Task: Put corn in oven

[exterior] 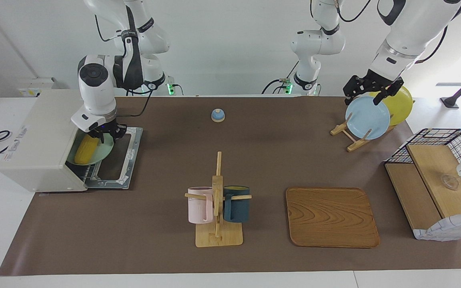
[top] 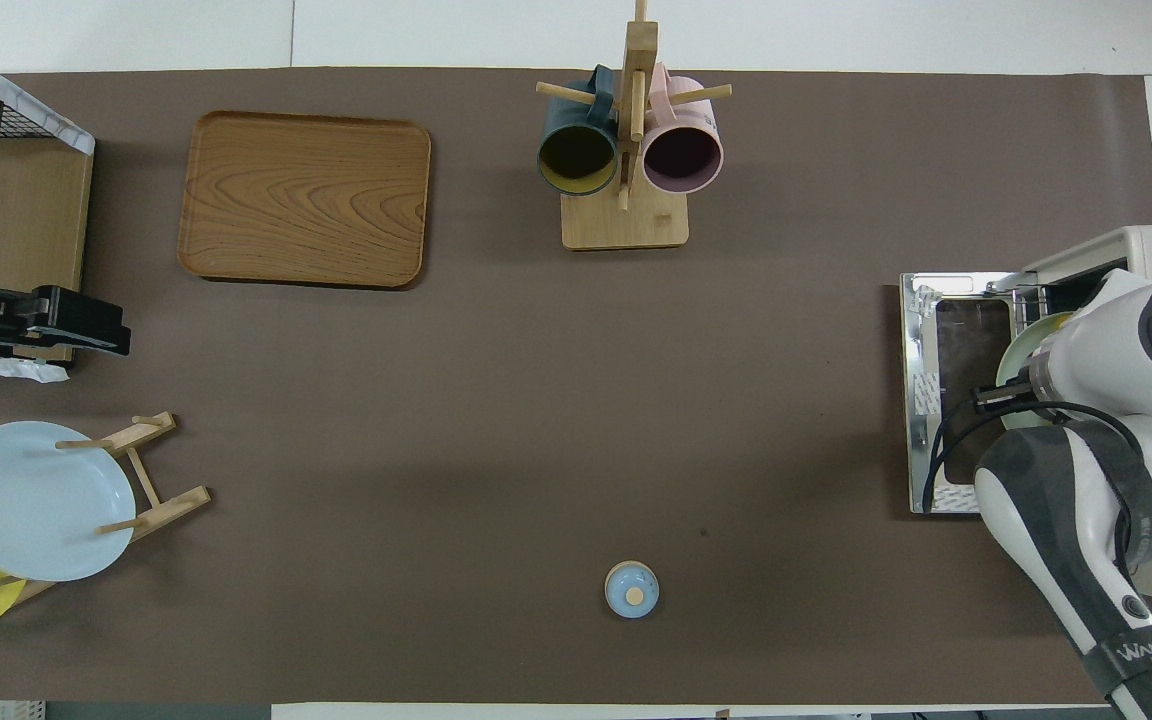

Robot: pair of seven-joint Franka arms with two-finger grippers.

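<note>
The right gripper (exterior: 108, 135) angles down at the mouth of the boxy cream-white oven (exterior: 40, 138), whether it grips unclear, over the pale green plate (exterior: 100, 152) carrying the yellow corn cob (exterior: 85, 149), which pokes out over the dropped door. The left gripper (exterior: 370, 93), spread wide, waits above the plate rack.

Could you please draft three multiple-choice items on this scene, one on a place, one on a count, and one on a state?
1. Where does the corn lie?
A. on the wooden tray
B. on a pale green plate at the oven's mouth
C. on the plate rack

2. How many mugs hang on the mug stand?
A. one
B. two
C. four

3. How is the oven door?
A. dropped open
B. shut
C. missing

Key: 1 B, the yellow cob rests on the plate at the oven's mouth; 2 B, one pink mug and one dark blue mug; 3 A, the glass door lies flat on the table.
</note>
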